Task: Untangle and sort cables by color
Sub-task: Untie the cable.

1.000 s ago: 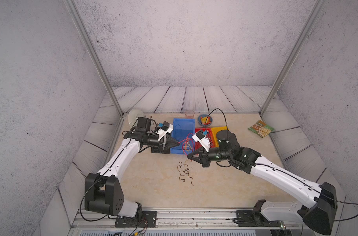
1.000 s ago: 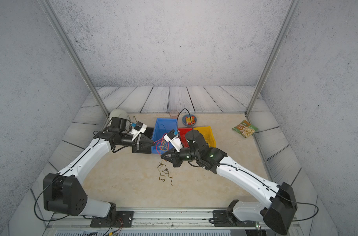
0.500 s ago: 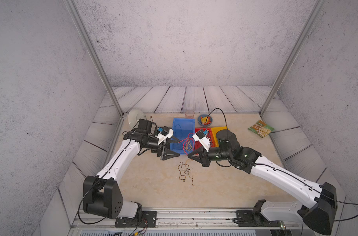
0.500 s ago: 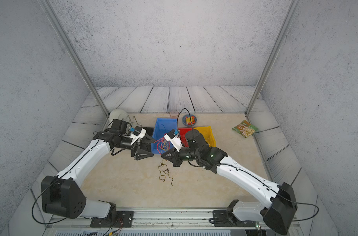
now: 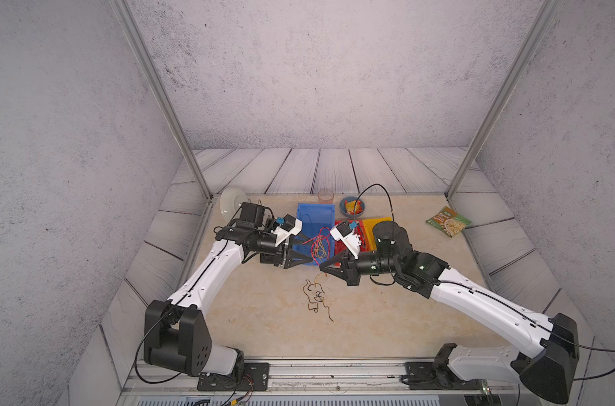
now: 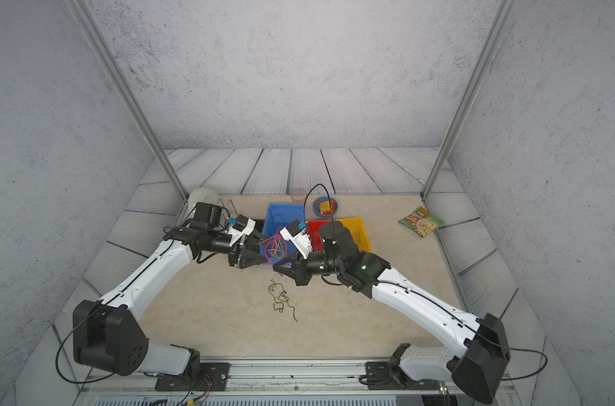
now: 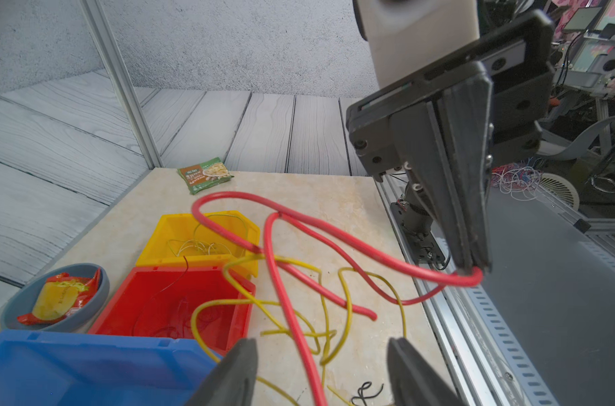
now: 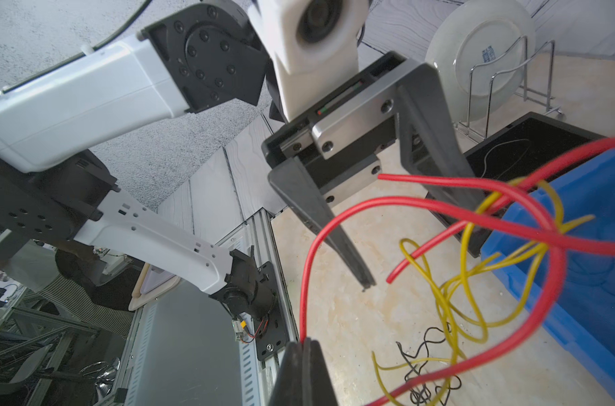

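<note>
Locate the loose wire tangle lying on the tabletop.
In both top views the loose wire tangle lies on the beige tabletop near the scene's middle, just nearer the camera than the right gripper and the blue bin.

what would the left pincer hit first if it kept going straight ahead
Probably the red cable dangling from the shut right pincer; it hangs just ahead of the open left pincer, tangled with yellow cables. Depth is unclear.

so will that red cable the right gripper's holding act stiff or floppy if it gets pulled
Probably springy rather than limp: the red cable holds open arcs in the air, hanging from the shut right gripper. It looks light, since a fingertip pinch alone carries it. Pulling would likely drag the yellow cables along, since they thread through its loops.
</note>
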Controlling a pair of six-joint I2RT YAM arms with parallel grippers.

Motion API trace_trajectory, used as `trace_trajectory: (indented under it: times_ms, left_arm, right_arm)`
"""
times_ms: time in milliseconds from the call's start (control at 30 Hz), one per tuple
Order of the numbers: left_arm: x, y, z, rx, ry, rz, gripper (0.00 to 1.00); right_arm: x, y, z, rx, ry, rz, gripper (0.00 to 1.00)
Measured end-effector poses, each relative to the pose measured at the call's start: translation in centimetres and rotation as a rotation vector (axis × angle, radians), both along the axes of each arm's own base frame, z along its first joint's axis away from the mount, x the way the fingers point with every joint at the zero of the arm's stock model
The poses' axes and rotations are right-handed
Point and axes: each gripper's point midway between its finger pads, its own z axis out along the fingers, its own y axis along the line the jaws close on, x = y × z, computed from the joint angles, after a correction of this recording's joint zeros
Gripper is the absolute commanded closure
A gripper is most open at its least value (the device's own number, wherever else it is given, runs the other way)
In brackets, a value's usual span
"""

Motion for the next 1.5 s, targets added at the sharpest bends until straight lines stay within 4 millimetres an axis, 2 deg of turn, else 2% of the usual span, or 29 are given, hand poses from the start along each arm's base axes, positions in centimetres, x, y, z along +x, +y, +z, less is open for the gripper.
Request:
trace_trajectory:
  times_ms: [67, 133, 167, 300, 433, 700, 900, 1000, 1167, 1267, 1367, 1500]
  left_arm:
    - [0.0, -0.1, -0.1, 0.004, -0.002, 0.001, 0.72]
    - [0.0, -0.1, -0.2, 0.007, -0.005, 0.002, 0.96]
    - [0.0, 0.0, -0.3, 0.009, -0.001, 0.002, 1.0]
    - [-0.3, 0.0, -0.5, 0.015, -0.012, -0.009, 1.0]
    - [-1.0, 0.5, -1.0, 0.031, -0.018, -0.021, 1.0]
    - [-1.3, 2.9, -2.0, 0.081, -0.035, 0.029, 1.0]
    - [-2.0, 4.5, -3.2, 0.129, -0.028, 0.066, 1.0]
    - [-2.0, 5.2, -4.4, 0.163, -0.021, 0.088, 1.0]
    - [-2.1, 5.6, -6.3, 0.199, -0.004, 0.108, 1.0]
    - [-1.9, 5.7, -6.7, 0.206, 0.0, 0.118, 1.0]
    - [-1.1, 6.1, -6.7, 0.224, -0.005, 0.155, 1.0]
    - [0.5, 7.6, -6.8, 0.266, -0.018, 0.248, 1.0]
  right_arm:
    - [0.0, 0.0, 0.0, 0.001, 0.005, 0.0, 1.0]
    - [0.0, 0.0, 0.0, 0.001, 0.011, -0.002, 1.0]
    - [0.0, 0.1, 0.0, 0.001, 0.012, -0.002, 1.0]
    - [0.6, -0.1, -0.4, -0.02, 0.011, -0.038, 1.0]
    - [2.4, -1.0, -1.1, -0.086, -0.001, -0.155, 1.0]
    - [7.2, -4.8, -2.2, -0.174, -0.01, -0.397, 1.0]
    - [8.6, -6.4, -1.4, -0.147, 0.004, -0.466, 1.0]
    - [8.5, -6.5, -0.5, -0.102, 0.027, -0.455, 1.0]
    - [7.2, -6.0, 1.2, -0.029, 0.057, -0.377, 1.0]
    - [6.3, -5.9, 1.9, -0.015, 0.053, -0.34, 1.0]
    - [5.3, -6.4, 2.9, -0.063, 0.015, -0.292, 1.0]
    - [3.7, -7.7, 5.0, -0.154, -0.115, -0.228, 1.0]
